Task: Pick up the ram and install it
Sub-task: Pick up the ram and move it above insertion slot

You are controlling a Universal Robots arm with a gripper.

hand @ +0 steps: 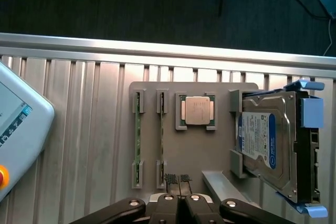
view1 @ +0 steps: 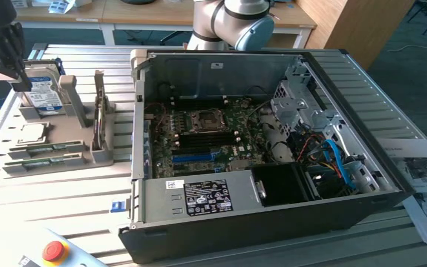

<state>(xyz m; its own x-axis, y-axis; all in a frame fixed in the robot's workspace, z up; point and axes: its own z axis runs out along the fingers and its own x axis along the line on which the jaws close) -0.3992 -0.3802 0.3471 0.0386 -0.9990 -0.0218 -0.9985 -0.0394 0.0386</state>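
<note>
Your gripper (hand: 178, 181) is closed tight and empty, over the parts tray (hand: 210, 156).
The ram (hand: 161, 140) sits edge-on in its slot beside a twin stick (hand: 138, 140); its chips are unreadable and the gripper body is cut off.

Note your table (hand: 79, 129): ribbed bare metal, satin sheen. Tray (hand: 210, 156): matt grey plastic. Chip (hand: 197, 110): smooth silvery metal lid. Case (view1: 221, 78): dull sheet-metal walls.

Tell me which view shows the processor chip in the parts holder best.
The wrist view: the processor chip lies face-up in its gray cradle, seen from straight above and unobstructed. The exterior view shows the processor chip obliquely and from farther away, near that view's left.
</note>
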